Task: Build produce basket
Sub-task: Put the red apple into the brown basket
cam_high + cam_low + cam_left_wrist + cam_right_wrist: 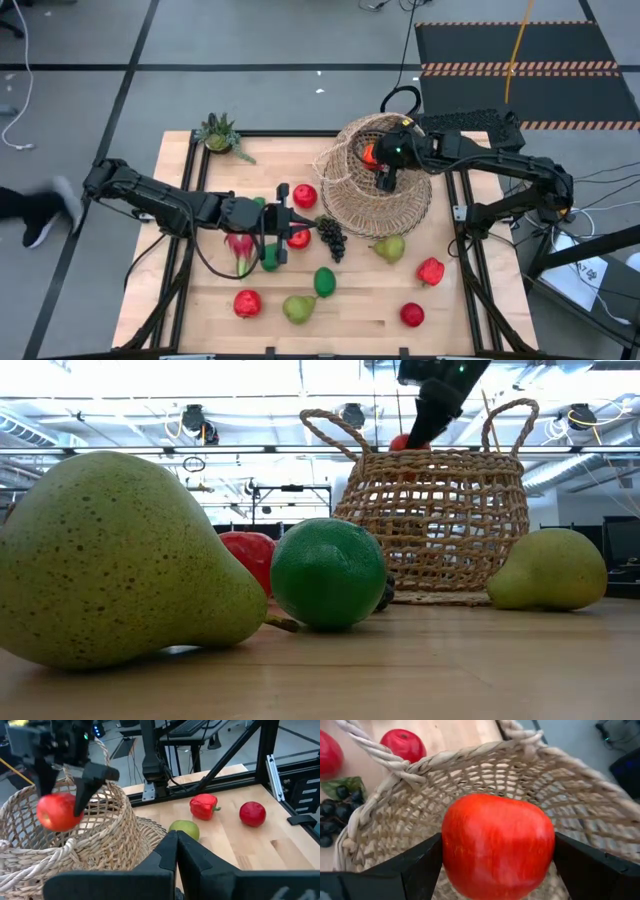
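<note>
The tan wicker basket (392, 200) (430, 530) stands upright on its base at the table's far right. My right gripper (383, 170) (497, 870) hangs over its opening, shut on a red apple (497, 845) (57, 811). My left gripper (290, 222) (176, 851) is shut with nothing between its fingers, high over the table's middle, left of the basket. It is above a pink dragon fruit (240, 250), a lime (268, 258) and a red piece (298, 238). Grapes (331, 236), pears (390, 247) and more apples (247, 302) lie on the table. My right gripper pinches the red apple by its two opposite sides (451, 851) between the two fingers (422, 865). The fingers come from above, slanting down into the basket's mouth. The apple is lifted clear, at about the level of the basket's rim (400, 442).
A spiky potted plant (220, 135) stands at the far left corner. A red pepper (431, 270), a red apple (412, 315), a lime (324, 281) and a pear (298, 308) lie along the near half. Metal frame posts stand at the table's right edge (265, 765).
</note>
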Controlling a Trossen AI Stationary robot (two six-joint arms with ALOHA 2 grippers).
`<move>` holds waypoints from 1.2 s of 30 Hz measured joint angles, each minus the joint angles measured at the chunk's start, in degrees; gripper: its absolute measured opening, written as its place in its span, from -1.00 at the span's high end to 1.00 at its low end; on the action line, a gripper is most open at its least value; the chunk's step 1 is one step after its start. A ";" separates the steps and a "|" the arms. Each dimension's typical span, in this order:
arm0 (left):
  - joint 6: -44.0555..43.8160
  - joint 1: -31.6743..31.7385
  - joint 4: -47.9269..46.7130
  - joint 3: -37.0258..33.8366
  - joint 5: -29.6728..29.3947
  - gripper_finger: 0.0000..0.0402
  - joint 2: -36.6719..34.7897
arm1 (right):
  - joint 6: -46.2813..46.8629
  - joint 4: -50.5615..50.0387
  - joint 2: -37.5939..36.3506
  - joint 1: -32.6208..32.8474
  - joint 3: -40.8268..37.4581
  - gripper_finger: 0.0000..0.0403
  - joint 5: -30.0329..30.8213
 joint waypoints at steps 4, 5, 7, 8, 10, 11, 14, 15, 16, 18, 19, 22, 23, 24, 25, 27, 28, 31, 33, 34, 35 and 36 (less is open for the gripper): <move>0.21 0.00 0.04 0.00 0.02 0.95 0.00 | 0.02 1.64 -0.02 -1.88 -2.59 -0.67 -1.85; 0.21 0.00 0.04 0.00 0.00 0.95 0.00 | 0.02 2.12 -0.02 -2.37 -3.18 -0.67 -2.36; 0.21 0.00 0.12 0.00 0.00 0.95 0.01 | 0.18 3.44 -0.02 -3.56 -4.22 -0.67 -4.40; 0.21 0.02 0.23 0.00 0.00 0.95 0.01 | 0.84 4.05 -0.02 -4.17 -4.76 -0.67 -5.58; 0.21 0.02 0.71 0.00 0.00 0.95 0.01 | 2.03 4.68 -0.02 -5.52 -5.67 -0.67 -7.63; 0.22 0.02 0.91 0.00 0.00 0.95 0.00 | 2.60 4.95 0.00 -6.12 -5.95 -0.67 -8.36; 0.21 0.02 1.27 0.00 0.01 0.95 0.01 | 4.30 5.95 -0.02 -8.03 -6.51 -0.67 -9.47; 0.21 0.02 1.29 0.00 0.00 0.95 0.01 | 4.77 6.04 -0.02 -8.65 -6.63 -0.67 -9.88; 0.21 0.02 1.31 0.00 0.00 0.95 -0.01 | 5.22 6.00 -0.02 -9.36 -6.67 -0.67 -10.57; 0.21 0.02 1.31 0.00 0.00 0.95 0.01 | 5.96 6.02 -0.02 -10.43 -6.67 -0.67 -11.18; 0.21 0.02 1.31 0.00 0.00 0.95 0.00 | 6.02 6.02 -0.02 -10.92 -6.67 -0.67 -11.75; 0.21 0.02 1.29 0.00 0.00 0.95 0.01 | 5.73 5.86 -0.02 -11.59 -6.67 -0.67 -12.17; 0.21 0.02 1.27 0.00 0.00 0.95 -0.01 | 5.07 5.70 -0.02 -11.74 -6.67 -0.67 -12.20; 0.21 0.02 1.24 0.00 0.02 0.95 0.00 | 3.89 5.55 -0.02 -11.74 -6.67 -0.67 -12.20; 0.21 0.02 1.16 0.00 0.00 0.95 -0.01 | 2.26 5.43 -0.02 -11.74 -6.67 -0.67 -12.20; 0.15 0.02 0.85 0.00 0.00 0.95 -0.01 | -0.81 5.64 -0.04 -11.74 -7.23 -0.67 -12.16; 0.15 0.02 0.77 0.00 0.00 0.95 0.00 | -2.50 5.65 -0.04 -11.74 -7.77 -0.67 -12.16; 0.10 0.02 0.76 0.00 0.01 0.95 0.01 | -7.21 5.51 -0.02 -11.74 -9.75 -0.67 -12.02; 0.10 0.02 0.74 0.00 0.00 0.95 -0.01 | -8.35 5.43 -0.02 -11.74 -10.82 -0.67 -11.92; 0.03 0.02 0.72 0.00 0.00 0.95 0.00 | -8.34 5.53 -0.02 -11.74 -11.28 -0.67 -11.90; -0.04 0.02 0.73 0.00 0.01 0.95 -0.01 | -8.06 5.56 -0.02 -11.74 -11.64 -0.67 -11.88; -0.05 0.02 0.74 0.00 0.00 0.95 0.01 | -7.63 5.56 -0.02 -11.74 -11.95 -0.67 -11.86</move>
